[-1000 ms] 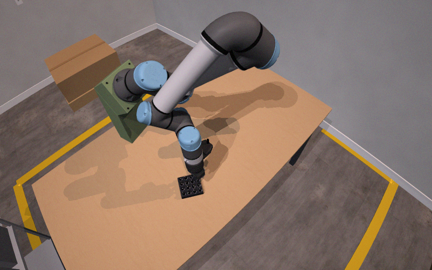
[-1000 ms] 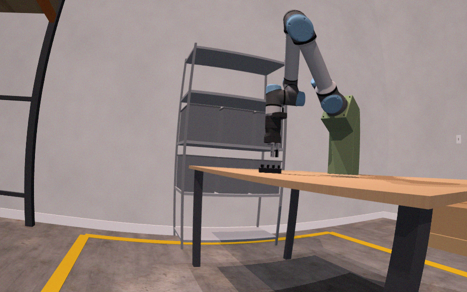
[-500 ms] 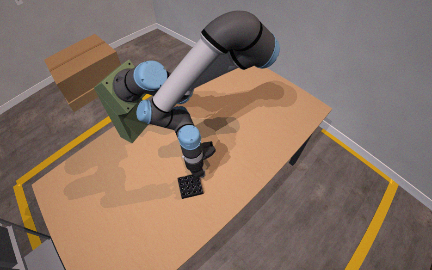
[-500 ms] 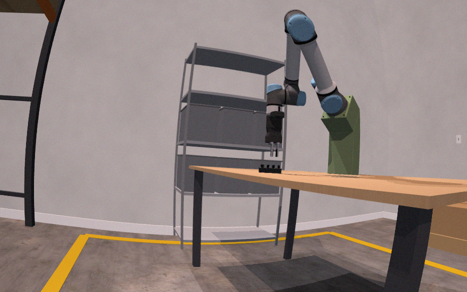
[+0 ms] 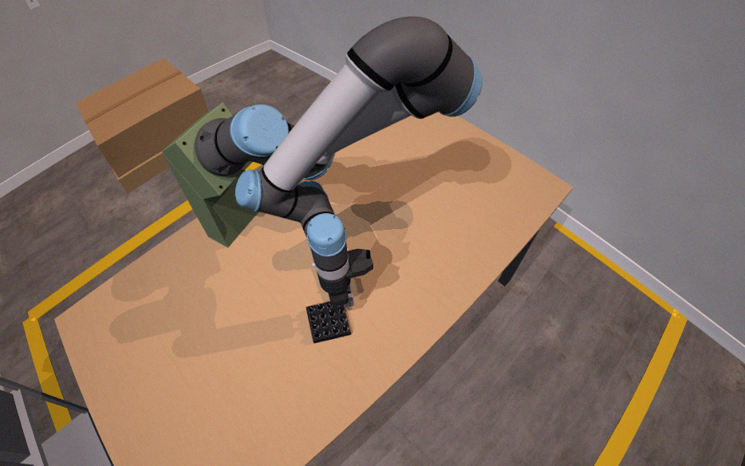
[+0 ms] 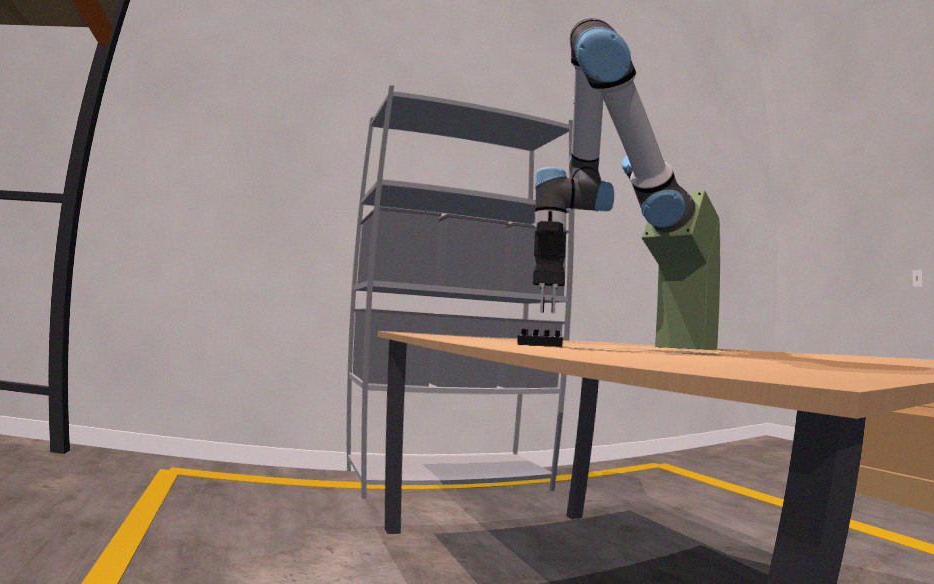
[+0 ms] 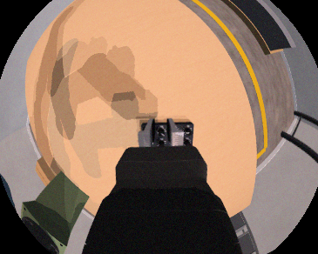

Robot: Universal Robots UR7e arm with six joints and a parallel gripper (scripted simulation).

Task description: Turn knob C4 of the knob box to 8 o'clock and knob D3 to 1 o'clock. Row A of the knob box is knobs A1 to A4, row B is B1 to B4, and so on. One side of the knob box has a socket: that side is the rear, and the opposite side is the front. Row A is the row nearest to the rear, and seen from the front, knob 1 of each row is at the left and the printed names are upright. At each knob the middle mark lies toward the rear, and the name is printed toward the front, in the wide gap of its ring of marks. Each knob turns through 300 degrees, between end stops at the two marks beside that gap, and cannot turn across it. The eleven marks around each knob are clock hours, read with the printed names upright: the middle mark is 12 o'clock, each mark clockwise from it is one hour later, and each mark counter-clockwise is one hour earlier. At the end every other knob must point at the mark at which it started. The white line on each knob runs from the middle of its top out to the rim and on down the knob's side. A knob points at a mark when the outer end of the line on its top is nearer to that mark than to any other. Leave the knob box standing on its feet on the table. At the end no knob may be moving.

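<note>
The black knob box (image 5: pixel 329 321) stands on the wooden table near its front edge. It also shows in the exterior view (image 6: pixel 540 337) and, partly hidden behind my fingers, in the wrist view (image 7: pixel 173 133). Its knobs are too small to read, and I cannot tell where C4 and D3 point. My gripper (image 6: pixel 546 307) (image 5: pixel 342 302) points straight down and hovers a short way above the box's far right corner. Its fingers are partly open, with nothing between them and a clear gap down to the knobs. In the wrist view the two finger tips frame a few knobs.
The green robot pedestal (image 5: pixel 207 185) stands at the table's back edge. A cardboard box (image 5: pixel 140 121) lies on the floor behind it. A grey metal shelf (image 6: pixel 456 290) stands beyond the table. The table edge (image 5: pixel 398 359) is close to the knob box.
</note>
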